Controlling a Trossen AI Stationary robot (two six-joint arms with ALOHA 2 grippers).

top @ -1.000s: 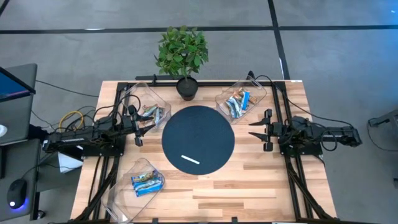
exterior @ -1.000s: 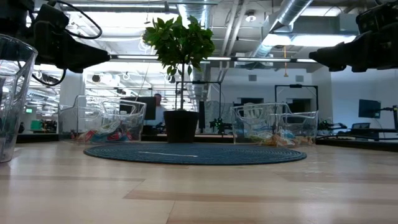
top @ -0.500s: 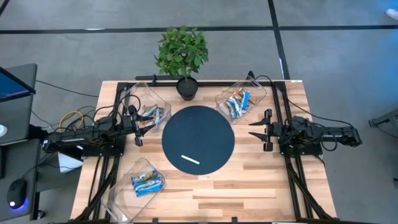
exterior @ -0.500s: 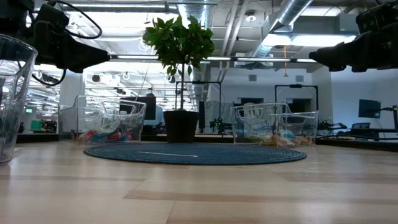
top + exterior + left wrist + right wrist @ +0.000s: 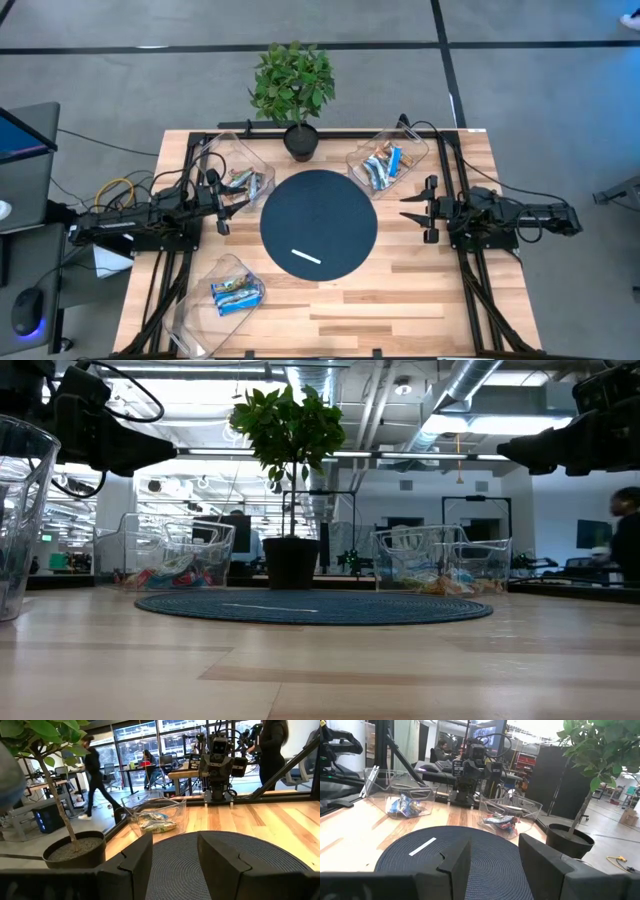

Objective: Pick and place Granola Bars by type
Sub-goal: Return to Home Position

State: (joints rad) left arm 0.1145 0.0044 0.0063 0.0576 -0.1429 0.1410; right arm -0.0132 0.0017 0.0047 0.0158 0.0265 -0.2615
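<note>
High view, inspector's query: where do the Granola Bars [image 5: 237, 291] lie, and what do the grippers hold?

Reply: Every bar seen lies inside one of three clear bins: the bottom left bin [image 5: 200, 312], the top left bin [image 5: 235, 141] and the top right bin [image 5: 408, 141]. None lies on the round mat [image 5: 318, 215], which bears only a thin white strip [image 5: 306, 256]. The left gripper [image 5: 230, 210] hangs at the mat's left edge, just beside the top left bin. The right gripper [image 5: 405, 207] hangs at the mat's right edge. Each wrist view shows its own fingers parted by a clear gap, with nothing between them.

Query: Hazards from here?

Reply: Judged, not observed. The left gripper is close to the top left bin, so a careless swing could nudge or tip it. The strip might be mistaken for a bar and sorted in error. The cables [image 5: 120, 188] beside the left arm could snag.

Query: What does one view give that another withholds?

Reply: The high view shows blue wrappers in the bottom left bin, while the low view gives only that bin's clear wall [image 5: 20, 510]. The low view catches a person [image 5: 625, 530] in the room beyond, whom the high view cannot show.
</note>
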